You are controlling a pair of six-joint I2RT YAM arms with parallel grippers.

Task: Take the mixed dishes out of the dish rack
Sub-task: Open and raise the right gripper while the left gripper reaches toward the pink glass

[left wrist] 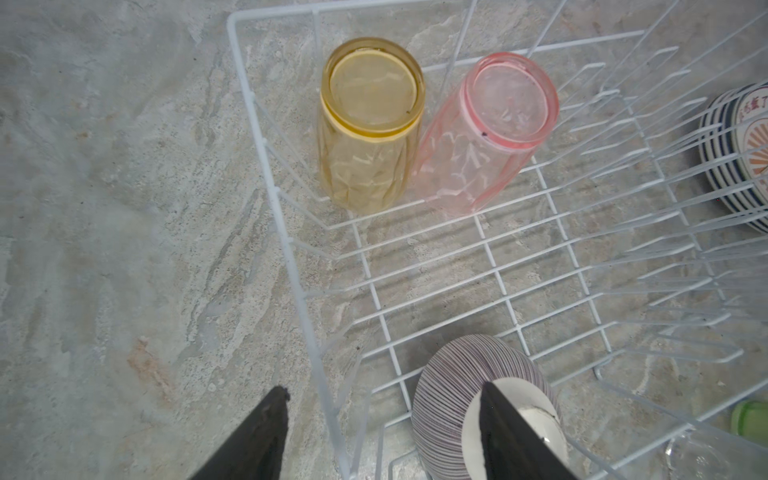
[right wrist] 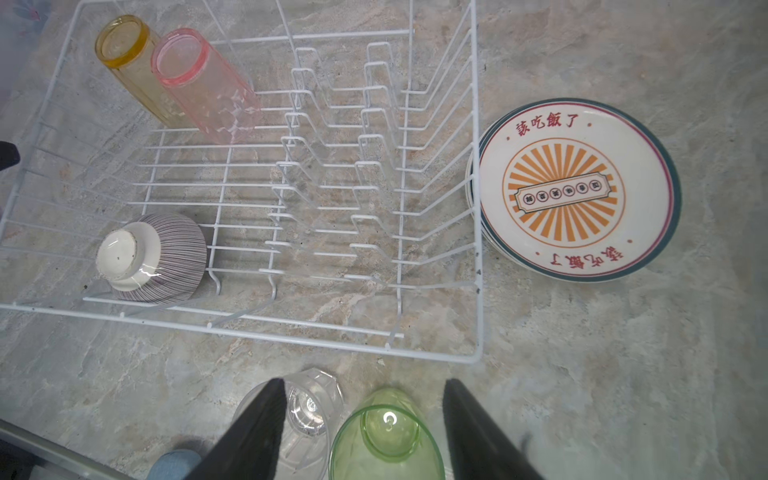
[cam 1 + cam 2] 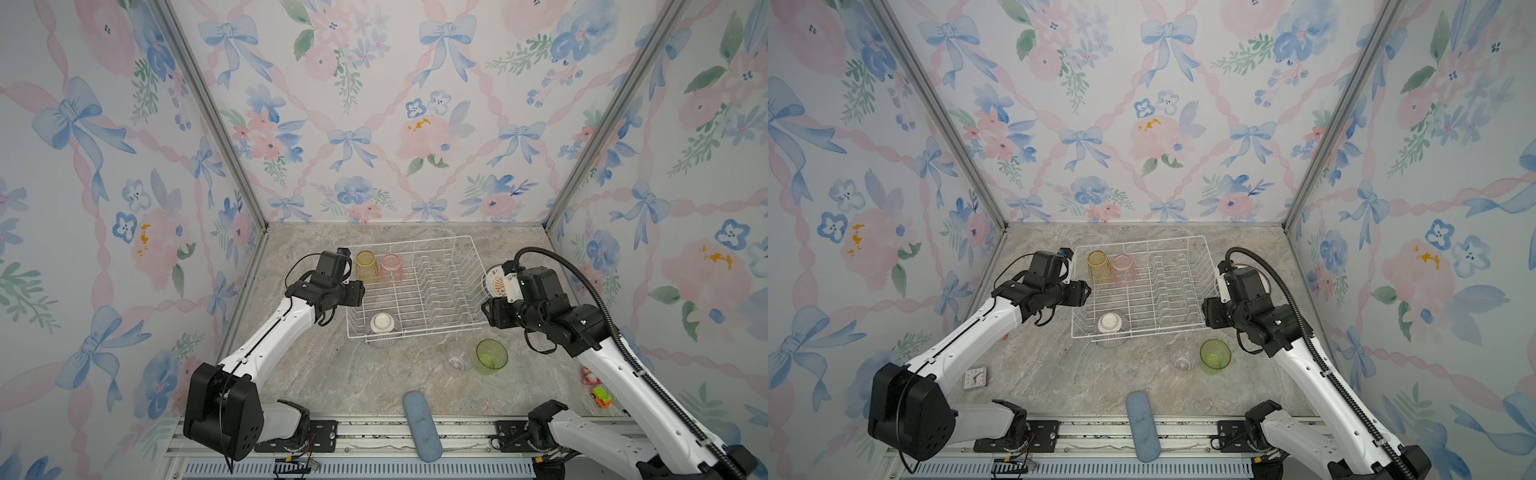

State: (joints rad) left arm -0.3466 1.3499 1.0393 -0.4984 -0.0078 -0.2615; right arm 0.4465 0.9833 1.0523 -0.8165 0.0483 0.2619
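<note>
The white wire dish rack [image 3: 436, 331] stands mid-table. Upside down in its far left corner are a yellow tumbler [image 3: 365, 266] and a pink tumbler [image 3: 392, 268]. A striped bowl [image 3: 382, 328] lies foot-up at its near left corner. Stacked teal-rimmed plates [image 2: 577, 191] rest on the table beside the rack's right side. A clear tumbler [image 3: 459, 359] and a green tumbler [image 3: 491, 356] stand on the table in front of the rack. My left gripper [image 1: 384, 390] hangs open over the rack's left rim, holding nothing. My right gripper [image 2: 365, 382] is open above the green tumbler [image 2: 386, 436], apart from it.
A blue-grey oblong pad [image 3: 422, 428] lies across the table's front edge. A small white clock [image 3: 975, 377] sits at the near left under the left arm. A green toy car [image 3: 601, 397] lies near the right wall. Papered walls close in three sides.
</note>
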